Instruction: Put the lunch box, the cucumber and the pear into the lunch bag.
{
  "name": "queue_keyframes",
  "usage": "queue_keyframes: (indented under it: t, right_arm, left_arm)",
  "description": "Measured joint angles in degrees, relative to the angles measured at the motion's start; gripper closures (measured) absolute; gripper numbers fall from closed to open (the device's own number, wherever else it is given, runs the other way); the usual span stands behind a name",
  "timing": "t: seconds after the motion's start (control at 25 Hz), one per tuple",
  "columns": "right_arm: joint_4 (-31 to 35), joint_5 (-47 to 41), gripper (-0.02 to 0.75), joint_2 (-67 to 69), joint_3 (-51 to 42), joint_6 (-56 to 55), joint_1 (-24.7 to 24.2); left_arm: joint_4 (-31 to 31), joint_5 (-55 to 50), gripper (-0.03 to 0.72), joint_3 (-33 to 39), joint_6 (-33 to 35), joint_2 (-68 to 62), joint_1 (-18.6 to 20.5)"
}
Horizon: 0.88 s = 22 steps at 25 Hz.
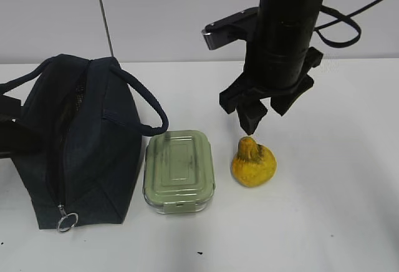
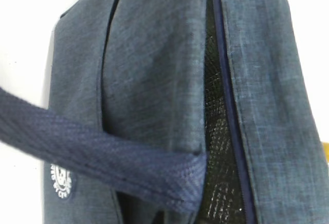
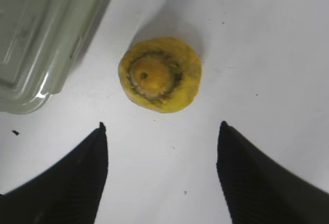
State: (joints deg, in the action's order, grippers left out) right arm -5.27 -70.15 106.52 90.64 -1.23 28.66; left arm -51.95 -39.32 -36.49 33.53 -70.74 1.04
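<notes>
The dark navy lunch bag (image 1: 81,141) lies at the left with its zipper opening facing up; it fills the left wrist view (image 2: 154,70). One handle strap (image 2: 103,157) crosses in front of that camera. The lunch box (image 1: 179,171) with its sage-green lid sits right of the bag and shows in the right wrist view (image 3: 46,34). The yellow pear (image 1: 254,163) stands upright to its right. My right gripper (image 1: 252,119) hangs open straight above the pear (image 3: 160,74), apart from it, fingers (image 3: 77,178) spread wide. The cucumber is out of view. My left gripper's fingers are hidden.
The bag's metal ring pull (image 1: 67,221) lies at its near end, and a looped handle (image 1: 149,106) arches toward the lunch box. Black mesh (image 2: 218,131) shows inside the bag's opening. White tabletop (image 1: 336,222) surrounds the things.
</notes>
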Motion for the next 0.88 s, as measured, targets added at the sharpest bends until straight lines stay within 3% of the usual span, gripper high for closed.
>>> queue_keyframes:
  t: [0.52,0.68,0.88]
  right_arm:
    - [2.07,5.65,0.234,9.15,-1.14,1.23,0.0]
    - [0.48,6.39,0.297,11.03,-0.99,1.23,0.0]
    - [-0.67,6.39,0.431,11.48,0.06,1.23,0.0]
  left_arm:
    - [0.0,0.0,0.704,0.0,0.0,0.0,0.0]
    - [0.0,0.0,0.704,0.0,0.0,0.0,0.0]
    - [0.0,0.0,0.704,0.0,0.0,0.0,0.0]
